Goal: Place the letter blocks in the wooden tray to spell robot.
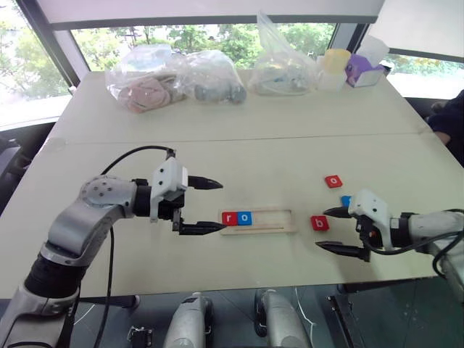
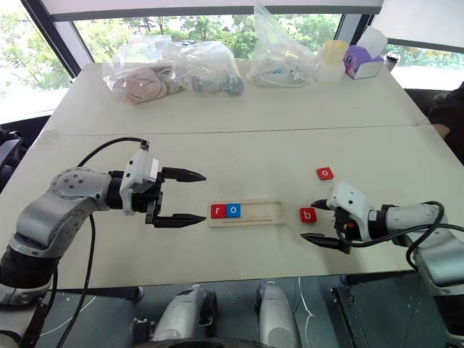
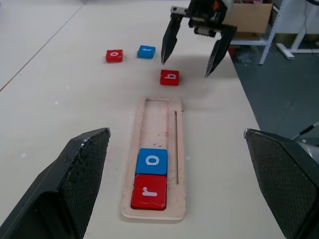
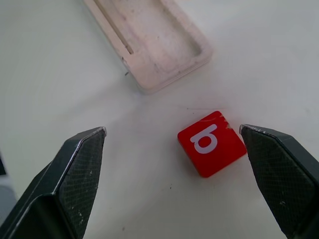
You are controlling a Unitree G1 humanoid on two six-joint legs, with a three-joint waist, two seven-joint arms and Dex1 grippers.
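Observation:
The wooden tray lies mid-table with a red r block and a blue o block side by side at its left end. A red b block rests flat on the table just right of the tray. Farther back lie a red o block and a blue t block. My right gripper is open, its fingers either side of the b block without touching it. My left gripper is open and empty, hovering left of the tray, pointing along it.
Clear plastic bags of items, a yellow cup and a purple box line the table's far edge. The table's front edge runs close below the right gripper.

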